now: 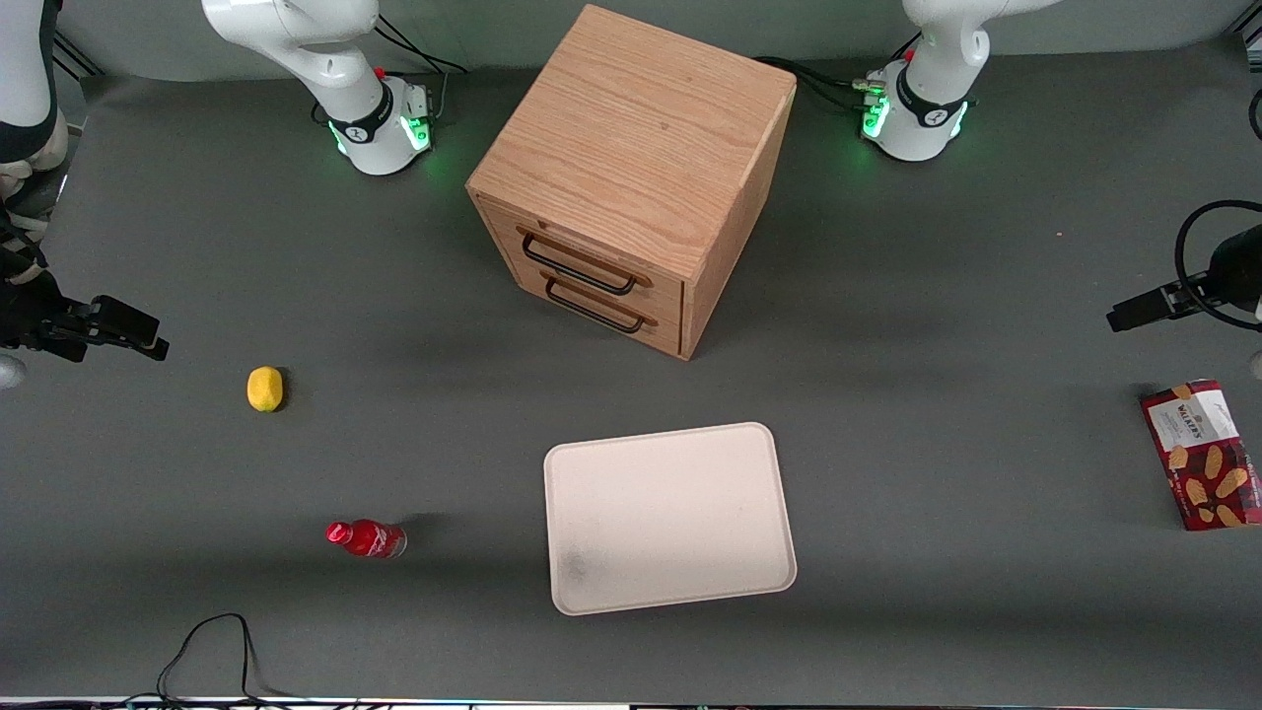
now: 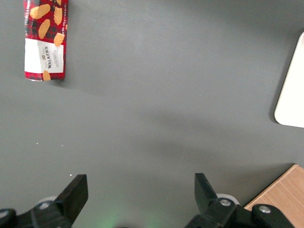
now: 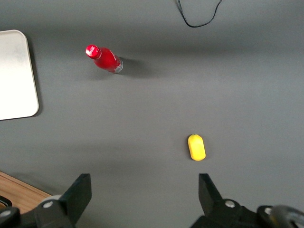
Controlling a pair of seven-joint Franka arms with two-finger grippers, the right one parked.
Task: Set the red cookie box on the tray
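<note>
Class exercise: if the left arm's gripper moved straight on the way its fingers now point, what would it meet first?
Probably the bare grey table: the open gripper holds nothing and points down at it. The red cookie box lies off to one side of that line, though depth is uncertain.

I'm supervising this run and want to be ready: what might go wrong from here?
The red cookie box lies flat on bare table toward the working arm's end; a clumsy grasp might push it away. The open gripper hangs above bare table, and carrying the box to the tray might swing near the wooden drawer cabinet.
</note>
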